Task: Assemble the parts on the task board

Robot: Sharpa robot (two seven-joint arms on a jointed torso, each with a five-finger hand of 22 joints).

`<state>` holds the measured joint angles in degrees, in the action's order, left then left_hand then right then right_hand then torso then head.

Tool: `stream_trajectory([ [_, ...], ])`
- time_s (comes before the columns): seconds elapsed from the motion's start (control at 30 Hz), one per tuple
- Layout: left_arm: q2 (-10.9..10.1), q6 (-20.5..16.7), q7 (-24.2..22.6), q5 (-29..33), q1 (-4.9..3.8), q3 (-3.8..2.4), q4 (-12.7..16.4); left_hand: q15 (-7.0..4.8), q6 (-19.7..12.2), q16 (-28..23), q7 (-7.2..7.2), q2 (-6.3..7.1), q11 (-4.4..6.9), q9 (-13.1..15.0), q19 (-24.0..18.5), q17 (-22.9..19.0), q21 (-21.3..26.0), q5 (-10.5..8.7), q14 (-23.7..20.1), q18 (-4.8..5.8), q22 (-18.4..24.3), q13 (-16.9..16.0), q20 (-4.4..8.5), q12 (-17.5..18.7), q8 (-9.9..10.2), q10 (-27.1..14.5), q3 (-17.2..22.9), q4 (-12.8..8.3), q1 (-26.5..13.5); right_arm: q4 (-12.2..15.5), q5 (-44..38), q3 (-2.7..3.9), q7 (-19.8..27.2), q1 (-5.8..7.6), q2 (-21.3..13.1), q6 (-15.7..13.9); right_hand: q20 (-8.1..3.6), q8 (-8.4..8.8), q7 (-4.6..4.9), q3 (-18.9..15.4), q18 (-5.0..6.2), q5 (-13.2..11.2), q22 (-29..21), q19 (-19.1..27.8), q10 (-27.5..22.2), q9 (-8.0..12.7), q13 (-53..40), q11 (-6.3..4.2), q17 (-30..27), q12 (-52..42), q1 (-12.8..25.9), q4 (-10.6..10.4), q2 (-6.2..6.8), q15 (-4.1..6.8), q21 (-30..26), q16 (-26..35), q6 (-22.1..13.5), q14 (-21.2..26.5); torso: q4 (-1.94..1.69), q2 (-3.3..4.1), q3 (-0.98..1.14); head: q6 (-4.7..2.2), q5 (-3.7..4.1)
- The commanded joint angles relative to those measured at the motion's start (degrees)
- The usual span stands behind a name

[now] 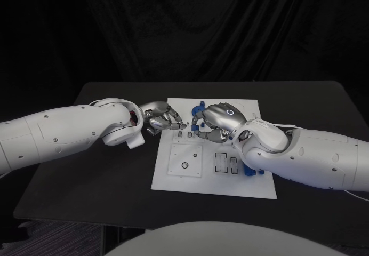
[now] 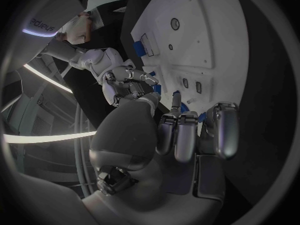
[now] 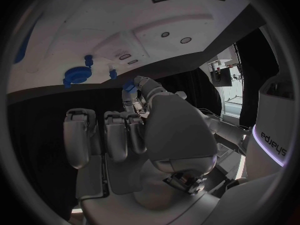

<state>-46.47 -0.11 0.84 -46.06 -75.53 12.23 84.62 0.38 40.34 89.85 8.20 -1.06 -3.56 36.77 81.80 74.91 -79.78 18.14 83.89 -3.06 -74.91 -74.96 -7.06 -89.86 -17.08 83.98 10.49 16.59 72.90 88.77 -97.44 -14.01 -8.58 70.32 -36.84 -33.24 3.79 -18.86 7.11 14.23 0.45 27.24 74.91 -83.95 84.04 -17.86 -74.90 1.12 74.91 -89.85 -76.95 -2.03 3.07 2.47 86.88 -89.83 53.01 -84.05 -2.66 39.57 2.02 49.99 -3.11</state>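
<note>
Both hands meet above centre of the head view, over the far end of the white task board (image 1: pixel 201 184). Left hand (image 1: pixel 163 118): fingers curled, contents indiscernible. Right hand (image 1: pixel 209 127): pinches a small blue part (image 3: pixel 129 87). Further blue parts (image 1: pixel 254 172) lie at the board's right edge.
</note>
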Motion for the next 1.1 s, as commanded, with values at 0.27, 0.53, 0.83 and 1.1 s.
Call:
stream_trajectory([
  [0.27, 0.12, 2.2, -8.26, 3.05, 0.18, -0.04, 0.0, 0.53, -0.29, 0.15, 0.45, -0.14, -0.59, -0.71, -0.58, 15.09, 0.32, 1.25, 6.11, -0.22, -7.6, -15.04, -0.05, -0.14, 0.36, 6.02, -1.26, -0.11, 0.05, 1.4, -0.48, 0.05, 2.38, 0.14, -0.64, -3.62, -0.37, -0.15, -1.98, 0.01, 0.31, 0.07, 14.09, -4.82, 5.96, -3.78, -15.1, -0.26, 15.09, -0.15, 0.56, 0.23, 0.05, 0.4, 0.35, -0.17, 1.99, -5.95, 0.03, 0.16, 0.02, 0.01, -0.11],
  [0.53, 0.23, 2.9, -8.93, 3.14, 0.19, -0.04, -0.01, 0.59, -0.21, 0.15, 0.5, -0.16, -0.64, -0.98, -0.69, 15.09, 0.41, 1.59, 6.11, -0.24, -7.62, -15.04, -0.11, -0.14, 0.38, 6.02, -1.71, -0.05, 0.25, 1.61, -0.48, 0.04, 2.75, 0.14, -0.58, -3.8, -0.37, -0.12, -1.98, 0.03, 0.32, 0.07, 14.08, -4.8, 5.96, -3.79, -15.1, -0.26, 15.09, -0.15, 0.59, 0.22, 0.02, 0.4, 0.32, -0.17, 1.91, -5.95, -0.07, 0.13, -0.04, 0.01, -0.28],
  [0.83, 0.67, 3.62, -8.16, 3.15, 0.26, -0.04, -0.1, 0.47, 1.29, 0.15, 0.18, -0.61, -0.41, -1.96, -0.65, 15.09, 0.29, 4.1, 6.11, -0.21, -7.96, -15.04, -0.1, -0.14, 0.18, 6.02, -2.46, -0.23, 1.97, 1.77, -0.48, 0.04, 3.24, 0.14, -0.37, -4.42, -0.39, 0.0, -1.94, 0.06, 0.31, -0.01, 14.08, -4.81, 5.96, -3.81, -15.1, -0.24, 15.09, -0.15, 0.68, 0.21, 0.0, 0.39, 0.33, -0.17, 1.71, -5.95, -0.11, 0.06, -0.07, 0.01, -0.32],
  [1.1, 0.9, 3.59, -7.63, 3.15, 0.38, -0.04, -0.16, 0.17, 3.3, 0.15, -0.27, -0.85, -0.03, -3.1, -0.59, 15.09, 0.27, 7.05, 6.11, -0.2, -8.2, -15.04, 0.15, -0.14, 0.16, 6.02, -2.64, -0.24, 3.84, 2.05, -0.48, 0.04, 3.52, 0.14, -0.23, -4.71, -0.39, 0.03, -1.94, 0.08, 0.31, -0.05, 14.09, -4.81, 5.96, -3.84, -15.1, -0.23, 15.09, -0.15, 0.71, 0.21, -0.03, 0.39, 0.34, -0.17, 1.65, -5.95, -0.03, 0.03, -0.07, 0.01, -0.5],
])
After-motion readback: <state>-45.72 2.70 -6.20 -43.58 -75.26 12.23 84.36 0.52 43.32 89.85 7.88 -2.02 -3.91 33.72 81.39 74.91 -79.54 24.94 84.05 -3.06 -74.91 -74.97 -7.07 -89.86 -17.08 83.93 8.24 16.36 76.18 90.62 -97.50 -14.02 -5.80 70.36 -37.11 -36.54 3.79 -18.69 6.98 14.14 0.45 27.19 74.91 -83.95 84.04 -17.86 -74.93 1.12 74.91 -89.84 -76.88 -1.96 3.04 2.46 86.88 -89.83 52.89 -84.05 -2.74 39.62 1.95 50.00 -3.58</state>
